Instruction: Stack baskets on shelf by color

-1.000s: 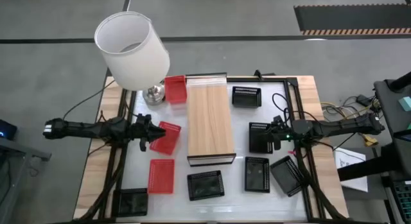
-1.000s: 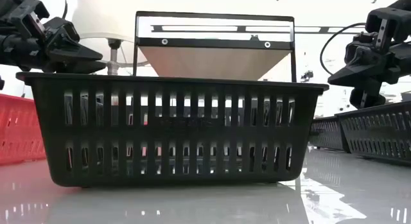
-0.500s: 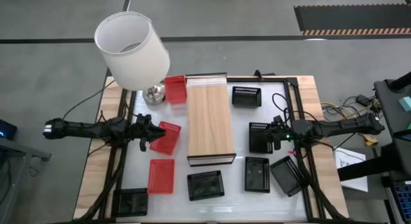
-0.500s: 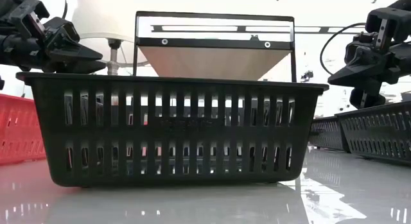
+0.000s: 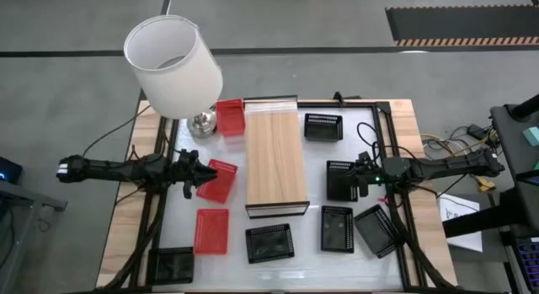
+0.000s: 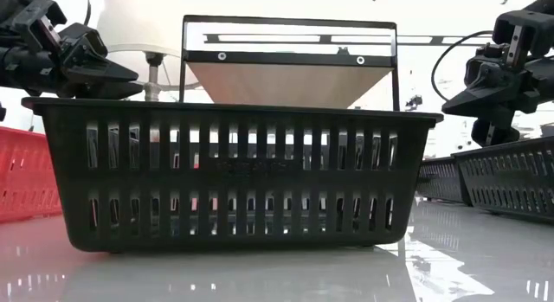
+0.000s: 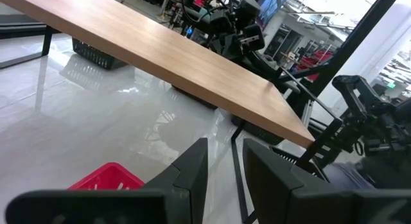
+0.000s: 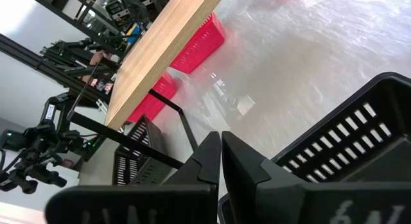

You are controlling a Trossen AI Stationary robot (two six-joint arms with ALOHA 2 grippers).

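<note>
Red basket (image 5: pixel 217 180) under left end effector (image 5: pixel 200 175), fingers part-spread, unclear if gripping; lift clear before crossing to shelf (image 5: pixel 275 163). Right end effector (image 5: pixel 360 180) pressed together over black basket (image 5: pixel 340 179).

Red baskets (image 5: pixel 211 230) and black slotted baskets (image 5: pixel 269 243) are flanking the pale, wood-grained shelf (image 5: pixel 274 162) on the glossy white tabletop (image 5: pixel 313 241).

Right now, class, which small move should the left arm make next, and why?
Probably lower the left tool onto the red slotted plastic basket below it and close: its fingers are parted, and the light-wood shelf board beside it holds no baskets.
</note>
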